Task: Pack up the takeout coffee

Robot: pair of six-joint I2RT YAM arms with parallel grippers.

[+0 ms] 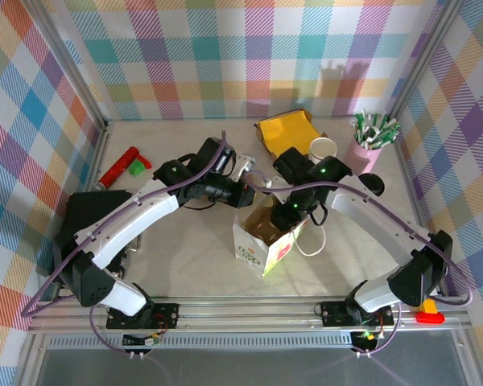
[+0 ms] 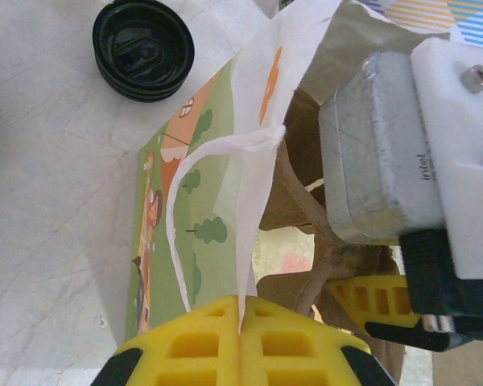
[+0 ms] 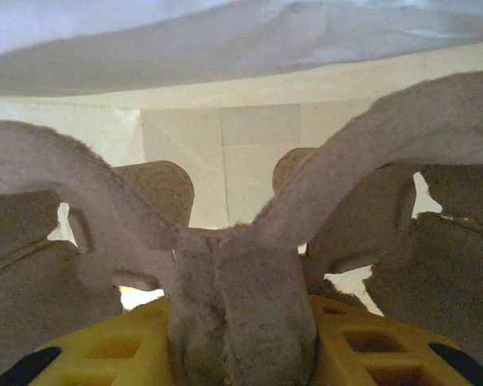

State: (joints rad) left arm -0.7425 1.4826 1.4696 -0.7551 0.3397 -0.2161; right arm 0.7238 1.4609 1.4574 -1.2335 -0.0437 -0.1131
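Only partway: left tool (image 2: 241,322) pinches the bag (image 2: 165,233) at its edge, right tool (image 3: 241,342) pinches the cardboard tray (image 3: 233,265) inside, cup (image 1: 324,148) unpacked beyond the bag.

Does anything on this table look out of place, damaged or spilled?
The paper cup stands uncovered; its black lid lies apart on the table. The rim of the paper bag is folded where the left gripper pinches it. No spill shows.

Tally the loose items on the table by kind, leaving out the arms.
Cups: 2 (white paper cup, pink cup of sticks)
Black lid: 1
Paper bag: 1
Cardboard cup carrier: 1
Yellow box: 1
Red-and-green item: 1
Black flat object: 1
Total: 8
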